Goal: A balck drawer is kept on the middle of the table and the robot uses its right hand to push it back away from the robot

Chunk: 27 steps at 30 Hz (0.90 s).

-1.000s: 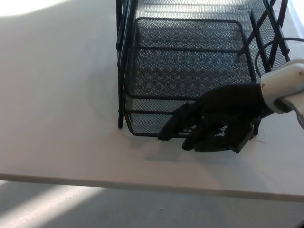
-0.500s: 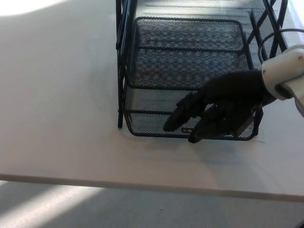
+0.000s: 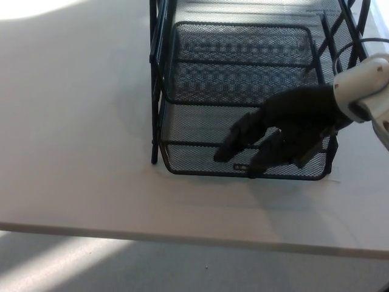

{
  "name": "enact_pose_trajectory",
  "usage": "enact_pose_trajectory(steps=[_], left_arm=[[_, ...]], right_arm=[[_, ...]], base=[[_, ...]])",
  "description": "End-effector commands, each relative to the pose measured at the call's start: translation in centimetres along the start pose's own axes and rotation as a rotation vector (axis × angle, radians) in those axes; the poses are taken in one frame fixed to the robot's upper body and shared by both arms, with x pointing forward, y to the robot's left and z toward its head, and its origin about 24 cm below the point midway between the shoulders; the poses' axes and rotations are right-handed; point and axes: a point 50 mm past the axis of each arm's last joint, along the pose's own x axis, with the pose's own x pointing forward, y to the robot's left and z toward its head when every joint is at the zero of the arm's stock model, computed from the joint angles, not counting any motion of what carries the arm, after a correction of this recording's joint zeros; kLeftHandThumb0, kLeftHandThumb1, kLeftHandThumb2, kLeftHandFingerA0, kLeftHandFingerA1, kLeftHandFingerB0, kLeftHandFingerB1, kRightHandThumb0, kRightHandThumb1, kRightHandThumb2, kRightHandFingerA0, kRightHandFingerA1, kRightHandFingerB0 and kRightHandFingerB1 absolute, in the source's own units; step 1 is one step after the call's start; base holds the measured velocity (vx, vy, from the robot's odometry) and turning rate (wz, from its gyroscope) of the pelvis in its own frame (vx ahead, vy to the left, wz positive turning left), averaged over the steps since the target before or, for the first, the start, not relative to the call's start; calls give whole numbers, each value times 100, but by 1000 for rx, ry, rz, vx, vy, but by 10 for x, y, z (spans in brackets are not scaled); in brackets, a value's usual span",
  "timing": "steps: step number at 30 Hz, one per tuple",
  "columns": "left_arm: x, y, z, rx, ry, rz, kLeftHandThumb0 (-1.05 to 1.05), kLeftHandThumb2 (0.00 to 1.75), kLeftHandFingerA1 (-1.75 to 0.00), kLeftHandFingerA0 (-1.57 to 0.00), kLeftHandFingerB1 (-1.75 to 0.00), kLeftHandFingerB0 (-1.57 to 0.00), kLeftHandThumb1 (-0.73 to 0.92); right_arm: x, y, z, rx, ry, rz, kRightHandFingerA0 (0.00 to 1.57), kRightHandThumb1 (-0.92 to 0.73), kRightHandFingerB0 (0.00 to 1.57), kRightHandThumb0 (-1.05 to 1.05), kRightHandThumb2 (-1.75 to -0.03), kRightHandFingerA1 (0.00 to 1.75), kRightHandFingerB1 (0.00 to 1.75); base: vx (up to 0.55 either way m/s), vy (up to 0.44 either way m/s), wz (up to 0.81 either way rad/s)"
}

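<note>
**Against the drawer's front: a flat, square push**

At the near edge of the black wire-mesh drawer (image 3: pixel 243 103), the robot's right hand (image 3: pixel 282 134) hangs with its thick black fingers (image 3: pixel 240 139) spread and angled down toward the front wall; it grips nothing, and whether the tips already touch the mesh cannot be told. The drawer sits in its black wire frame (image 3: pixel 155 79) mid-worktop, pushed back some way from the robot.

To do this step well, I judge the fingers should bear on the front rim near its middle and drive straight away from the robot, since an off-centre push would likely skew the drawer in the frame. Fingertips could also snag in the mesh.

Around it, the pale grey worktop (image 3: pixel 73 146) shows nothing else, and nothing blocks the path. A cable (image 3: pixel 341 52) curves behind the wrist. No left hand is in sight.
</note>
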Motion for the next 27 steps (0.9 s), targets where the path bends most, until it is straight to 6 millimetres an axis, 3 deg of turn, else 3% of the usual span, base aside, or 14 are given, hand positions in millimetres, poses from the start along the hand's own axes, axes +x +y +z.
enact_pose_trajectory(steps=[1,5,6,7,13,14,17,18,19,21,23,24,25,27], left_arm=[[-3,0,-7,0,26,1,-65,87,-46,-30,-41,-19,62],[-3,-1,-8,-4,36,1,-63,86,-45,-30,-41,-20,62],[-3,-1,-9,-6,37,0,-59,62,-34,-38,-30,-26,73],[-2,-1,-8,-5,35,2,-58,62,-35,-39,-31,-27,74],[-1,-1,-6,1,30,4,-60,63,-35,-39,-30,-27,74],[-1,-1,-6,0,31,5,-64,87,-46,-31,-41,-20,61],[-1,-1,-6,-5,34,6,-64,87,-46,-31,-41,-21,61],[-1,-1,-6,-2,32,5,-65,87,-46,-31,-41,-21,62],[-1,-1,-5,3,27,2,-65,87,-46,-31,-41,-21,62],[-1,0,-4,4,23,-1,-65,88,-46,-31,-41,-21,62],[-2,1,-3,11,16,1,-66,88,-46,-31,-42,-21,62],[-2,2,-4,3,16,2,-60,62,-35,-38,-30,-27,73],[-3,2,-5,-2,16,3,-64,87,-46,-31,-42,-22,61],[-3,2,-5,-6,17,6,-63,87,-47,-31,-41,-21,61]], right_arm=[[7,27,2,-66,-33,75,24,-81,19,-69,-64,32,28],[12,57,9,-121,-58,148,22,-81,18,-72,-65,33,28],[12,64,12,-148,-74,175,21,-83,16,-72,-65,33,28],[8,73,19,-200,-90,195,17,-70,10,-74,-94,43,39],[-22,102,52,-360,-170,217,18,-69,11,-77,-95,43,39],[-28,106,57,-377,-182,214,19,-69,10,-77,-96,44,39],[-39,113,65,-404,-217,215,18,-69,11,-77,-95,44,39],[-47,118,69,-419,-238,218,23,-82,15,-71,-65,34,27],[-53,122,71,-427,-251,221,23,-82,15,-71,-65,34,27],[-57,125,71,-426,-262,217,23,-82,15,-71,-65,34,27],[-61,130,63,-378,-312,206,19,-68,13,-73,-92,45,39],[-61,134,50,-310,-338,189,20,-67,13,-74,-93,45,40],[-60,137,42,-268,-354,179,19,-67,14,-74,-93,45,40],[-56,139,28,-191,-376,170,19,-68,14,-74,-93,44,40]], base=[[0,0,0],[0,0,0],[0,0,0],[0,0,0],[0,0,0],[0,0,0],[0,0,0],[0,0,0],[0,0,0],[0,0,0],[0,0,0],[0,0,0],[0,0,0],[0,0,0]])
